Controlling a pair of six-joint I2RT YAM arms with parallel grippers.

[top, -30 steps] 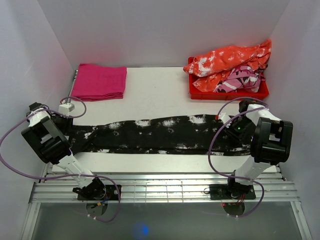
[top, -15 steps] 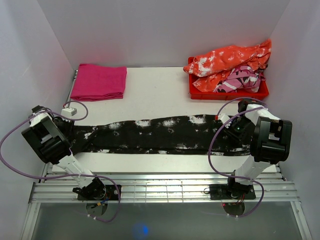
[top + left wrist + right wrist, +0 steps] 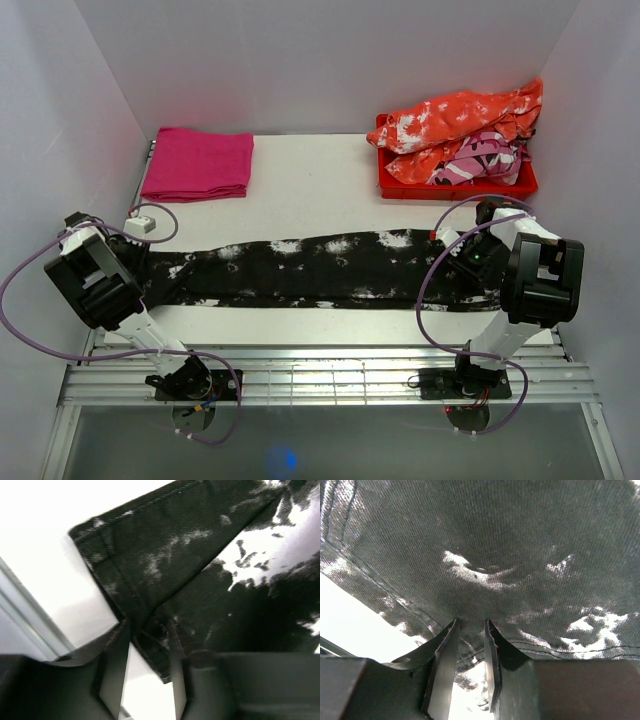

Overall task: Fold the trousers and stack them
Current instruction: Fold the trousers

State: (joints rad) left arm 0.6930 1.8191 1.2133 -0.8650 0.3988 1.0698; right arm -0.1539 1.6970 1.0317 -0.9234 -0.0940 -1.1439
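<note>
The trousers [image 3: 320, 268], black with white splotches, lie stretched flat across the table from left to right. My left gripper [image 3: 127, 252] is at their left end. In the left wrist view it [image 3: 146, 630] is partly open at the stitched hem corner of the trousers [image 3: 200, 570], with fabric between the fingers [image 3: 116, 665]. My right gripper [image 3: 463, 262] is at their right end. In the right wrist view it [image 3: 470, 626] is nearly closed, its fingertips still apart over the trousers [image 3: 495, 540].
A folded magenta cloth [image 3: 198, 163] lies at the back left. A red tray [image 3: 400, 190] at the back right holds an orange-and-white garment [image 3: 460, 115] and a pink patterned one [image 3: 485, 160]. White walls close in on the left, back and right. A slatted metal rail [image 3: 320, 375] runs along the near edge.
My left gripper has shifted slightly toward the near edge. The right arm has not moved.
</note>
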